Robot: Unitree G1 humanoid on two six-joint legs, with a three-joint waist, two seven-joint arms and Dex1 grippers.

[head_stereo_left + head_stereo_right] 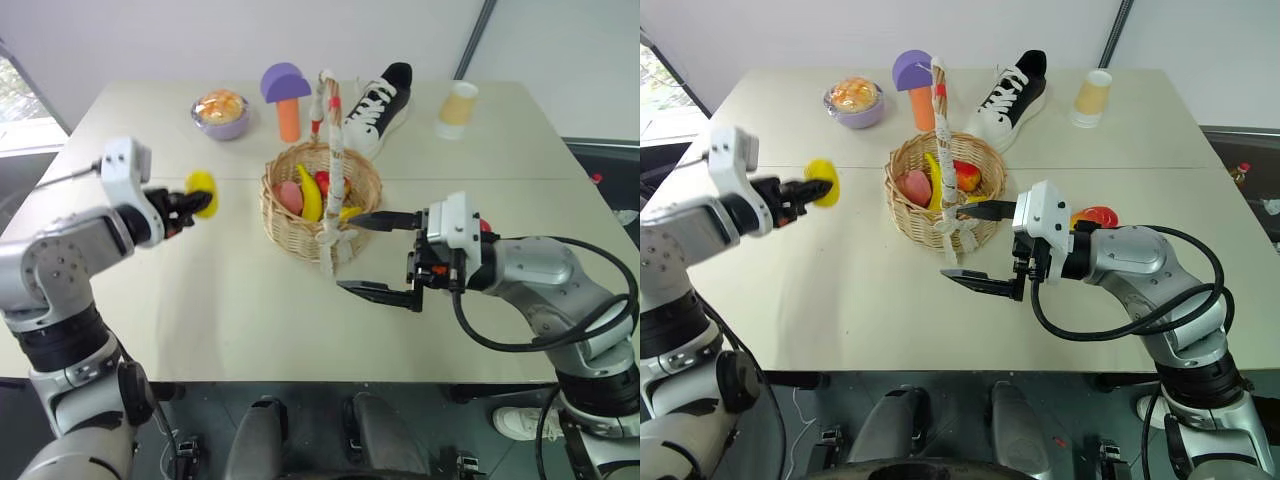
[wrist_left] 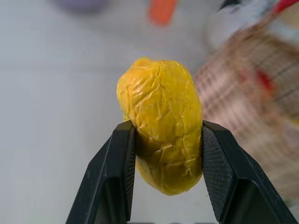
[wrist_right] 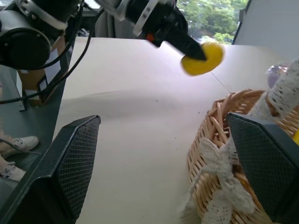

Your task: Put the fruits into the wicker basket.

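Note:
My left gripper (image 1: pixel 190 204) is shut on the bumpy yellow lemon (image 1: pixel 203 192), holding it in the air above the table, to the left of the wicker basket (image 1: pixel 285 236). The wrist view shows the lemon (image 2: pixel 161 140) pinched between both black fingers. Inside the basket lie a pink peach (image 1: pixel 290 196), a yellow banana and a red fruit (image 1: pixel 965 177). The cloth-wrapped handle (image 1: pixel 335 130) arches over them. My right gripper (image 1: pixel 347 252) stands open at the basket's front right, pointing left, with nothing between its fingers.
At the back of the table stand a lilac bowl (image 1: pixel 222 118) with an orange bun, a purple-capped mushroom toy (image 1: pixel 286 95), a black-and-white shoe (image 1: pixel 380 105) and a cup (image 1: pixel 458 108). A red-orange thing (image 1: pixel 1095 215) lies behind my right forearm.

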